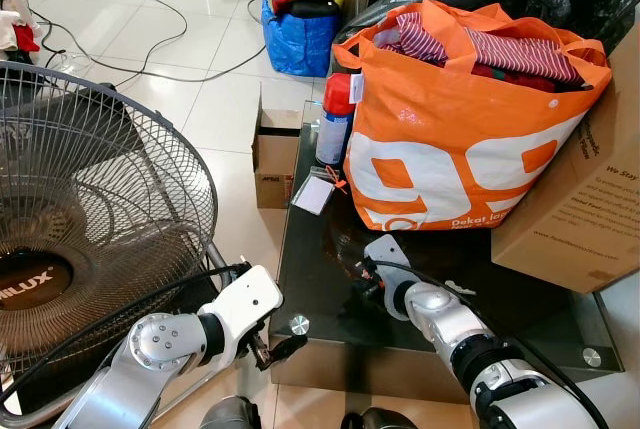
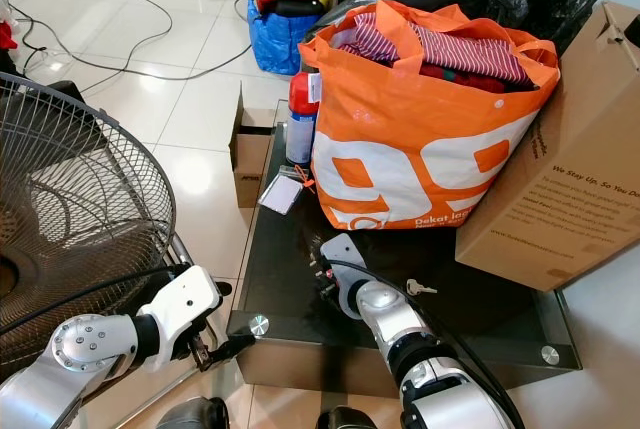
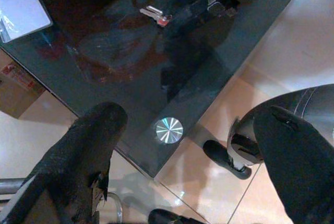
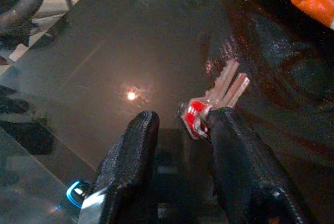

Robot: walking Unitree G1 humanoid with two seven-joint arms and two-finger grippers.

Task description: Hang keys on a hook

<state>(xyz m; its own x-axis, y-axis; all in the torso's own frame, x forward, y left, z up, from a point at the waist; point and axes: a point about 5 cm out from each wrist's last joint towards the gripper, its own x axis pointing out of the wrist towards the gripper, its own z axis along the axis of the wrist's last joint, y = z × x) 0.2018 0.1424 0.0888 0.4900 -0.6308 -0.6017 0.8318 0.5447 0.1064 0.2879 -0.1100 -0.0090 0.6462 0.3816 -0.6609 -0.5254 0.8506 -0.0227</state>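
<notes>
A small bunch of keys (image 4: 222,85) with a red tag (image 4: 195,117) lies flat on the dark glass table (image 1: 320,304), in front of the orange bag. My right gripper (image 4: 182,117) is low over the table and open. The red tag lies just inside one finger (image 4: 235,140), and the key blades point away past the fingertips. From the left wrist the same keys (image 3: 154,14) show beside the right gripper. My left gripper (image 1: 280,349) hangs open at the table's near left corner, off the glass edge, holding nothing.
A full orange shopping bag (image 1: 460,139) and a cardboard box (image 1: 585,199) fill the table's back and right. A spray can (image 1: 335,119) and a card (image 1: 313,194) stand at the back left. A large fan (image 1: 90,219) is close on my left. Another loose key (image 2: 420,288) lies to the right.
</notes>
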